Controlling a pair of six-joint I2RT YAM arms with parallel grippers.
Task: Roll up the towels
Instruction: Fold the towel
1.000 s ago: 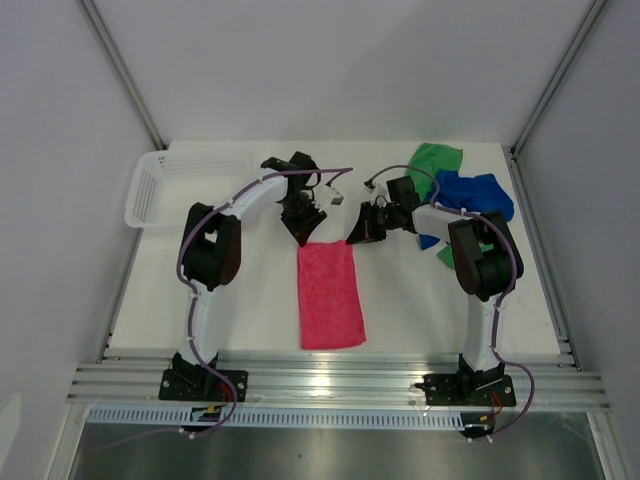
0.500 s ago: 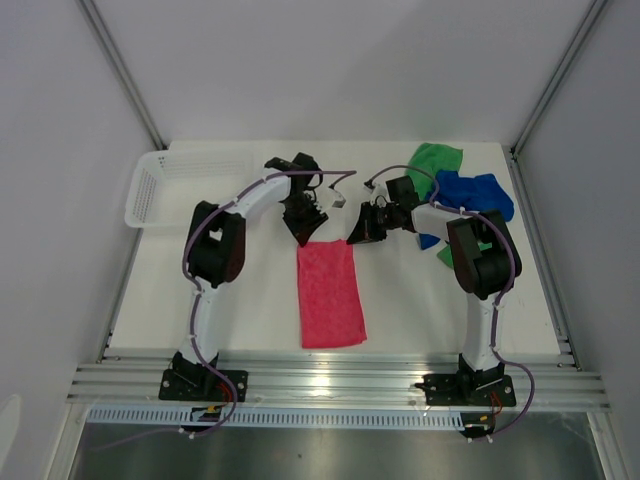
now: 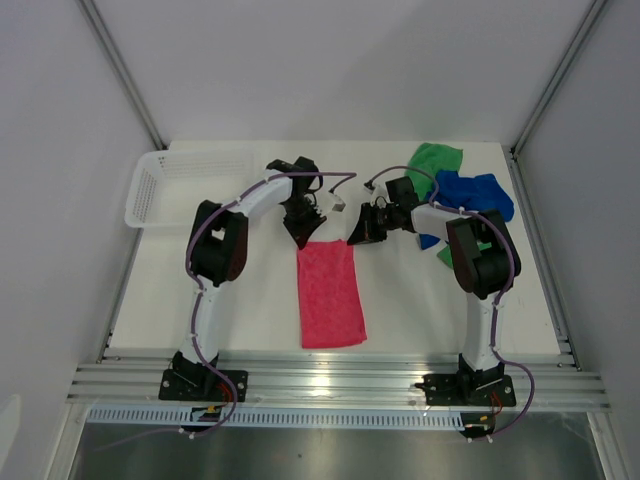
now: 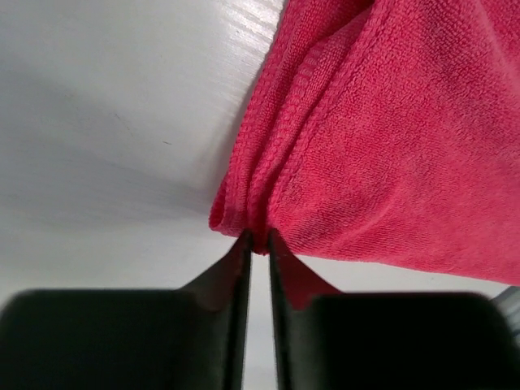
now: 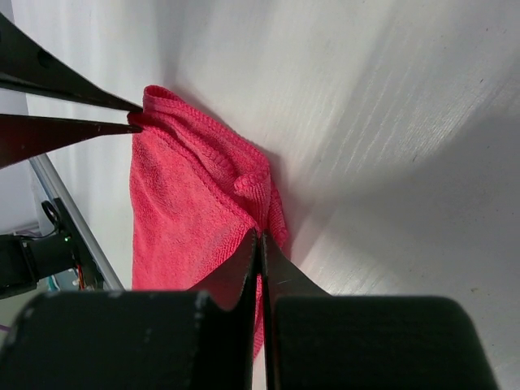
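Observation:
The pink-red towel (image 3: pixel 330 295) lies flat in a long strip in the middle of the table. My left gripper (image 3: pixel 305 237) is at its far left corner. In the left wrist view the left gripper (image 4: pixel 258 241) has its jaws nearly together, pinching the bunched hem of the towel (image 4: pixel 390 146). My right gripper (image 3: pixel 357 233) is at the far right corner. In the right wrist view the right gripper (image 5: pixel 260 236) is shut on a puckered fold of the towel (image 5: pixel 187 211). The blue towel (image 3: pixel 478 192) and the green towel (image 3: pixel 436 158) lie crumpled at the back right.
A white mesh basket (image 3: pixel 150 190) stands at the back left edge of the table. The right arm's elbow hangs over the blue and green pile. White walls close the table in on three sides.
My left gripper's jaws have narrowed onto the towel's far left corner. The right gripper and the towel have stayed in place.

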